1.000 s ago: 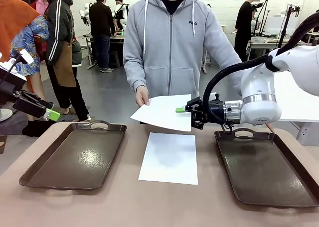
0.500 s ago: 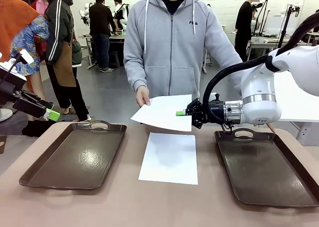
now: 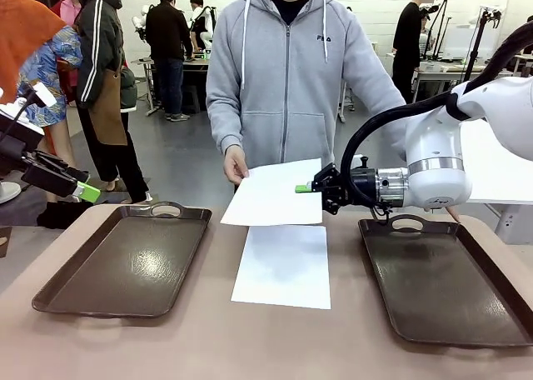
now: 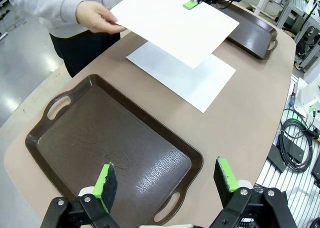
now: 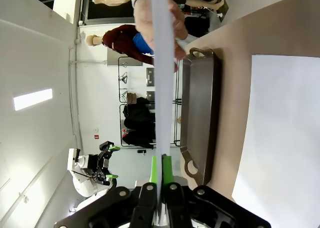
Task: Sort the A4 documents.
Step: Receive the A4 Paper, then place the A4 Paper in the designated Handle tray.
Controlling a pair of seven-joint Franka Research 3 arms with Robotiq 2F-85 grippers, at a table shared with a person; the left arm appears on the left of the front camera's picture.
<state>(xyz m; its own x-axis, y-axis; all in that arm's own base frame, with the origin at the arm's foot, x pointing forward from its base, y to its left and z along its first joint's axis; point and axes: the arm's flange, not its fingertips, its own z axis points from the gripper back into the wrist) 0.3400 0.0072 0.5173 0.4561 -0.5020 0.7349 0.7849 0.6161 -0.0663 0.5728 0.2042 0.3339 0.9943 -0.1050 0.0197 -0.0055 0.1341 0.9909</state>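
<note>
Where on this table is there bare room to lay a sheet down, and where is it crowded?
Both brown trays lie bare: the left tray and the right tray. Narrow bare table strips run between each tray and the flat sheet. Crowded: the far middle, where the held sheet hangs between the person's hand and the right claw.

The left tool point(image 4: 166, 177) hangs open over a brown tray point(image 4: 90, 133); at twelve o'clock a hand point(image 4: 95, 15) and the right tool point(image 4: 190, 4) hold a sheet point(image 4: 170, 25).
</note>
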